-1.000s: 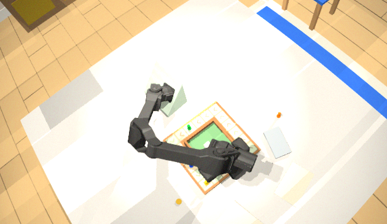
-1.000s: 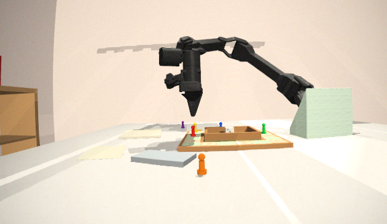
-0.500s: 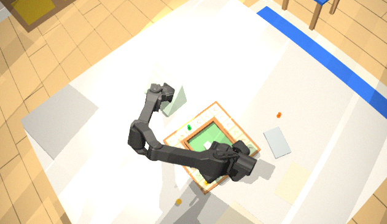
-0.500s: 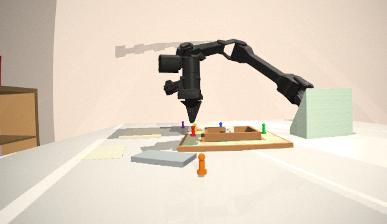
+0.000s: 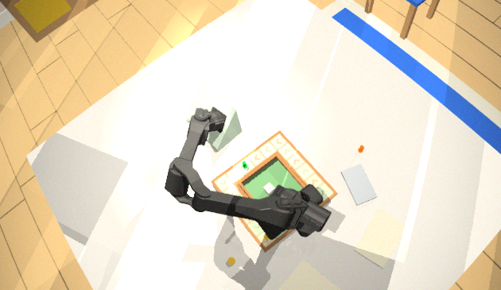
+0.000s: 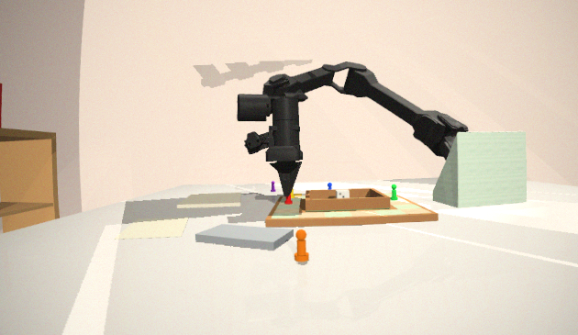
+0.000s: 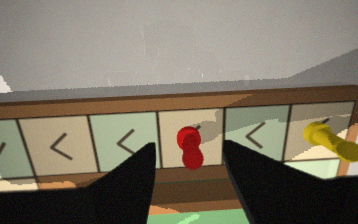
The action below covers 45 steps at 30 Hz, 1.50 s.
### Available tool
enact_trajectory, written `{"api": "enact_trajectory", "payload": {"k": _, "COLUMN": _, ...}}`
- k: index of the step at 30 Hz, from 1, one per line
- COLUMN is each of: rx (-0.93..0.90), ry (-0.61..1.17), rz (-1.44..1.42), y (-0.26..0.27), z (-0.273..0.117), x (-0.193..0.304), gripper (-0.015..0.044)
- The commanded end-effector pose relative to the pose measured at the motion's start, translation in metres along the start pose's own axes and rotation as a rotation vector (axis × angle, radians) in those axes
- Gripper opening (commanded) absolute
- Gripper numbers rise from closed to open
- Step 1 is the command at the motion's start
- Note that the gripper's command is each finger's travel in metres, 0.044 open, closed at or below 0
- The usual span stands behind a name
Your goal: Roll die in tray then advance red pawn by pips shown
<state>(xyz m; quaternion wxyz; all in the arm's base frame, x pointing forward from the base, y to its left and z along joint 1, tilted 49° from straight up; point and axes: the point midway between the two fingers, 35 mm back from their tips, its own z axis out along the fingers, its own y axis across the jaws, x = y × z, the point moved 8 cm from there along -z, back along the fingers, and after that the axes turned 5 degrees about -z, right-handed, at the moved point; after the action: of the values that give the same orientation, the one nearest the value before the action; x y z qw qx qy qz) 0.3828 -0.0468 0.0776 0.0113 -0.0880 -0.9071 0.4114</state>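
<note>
- Wrist view: your gripper (image 7: 188, 159) straddles the red pawn (image 7: 190, 146), fingers parted on either side and clear of it, holding nothing.
- Red pawn stands on a beige arrow square of the board (image 6: 350, 217); a yellow pawn (image 7: 330, 140) stands two squares to its right.
- Exterior view: fingertips reach down to the pawn's level.
- Die (image 6: 341, 194) rests inside the tray (image 6: 347, 202); you cannot read its pips.
</note>
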Motion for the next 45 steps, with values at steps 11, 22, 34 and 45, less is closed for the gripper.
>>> {"api": "enact_trajectory", "payload": {"k": 11, "rx": 0.008, "ry": 0.003, "rz": -0.007, "y": 0.000, "z": 0.010, "x": 0.001, "gripper": 0.0029}}
{"api": "enact_trajectory", "payload": {"k": 22, "rx": 0.004, "ry": 0.002, "rz": -0.008, "y": 0.000, "z": -0.003, "x": -0.001, "gripper": 0.0000}}
{"api": "enact_trajectory", "payload": {"k": 34, "rx": -0.007, "ry": -0.001, "rz": -0.004, "y": 0.002, "z": -0.070, "x": -0.004, "gripper": 0.0000}}
{"api": "enact_trajectory", "payload": {"k": 45, "rx": 0.002, "ry": 0.005, "rz": -0.009, "y": -0.002, "z": -0.117, "x": 0.002, "gripper": 0.0000}}
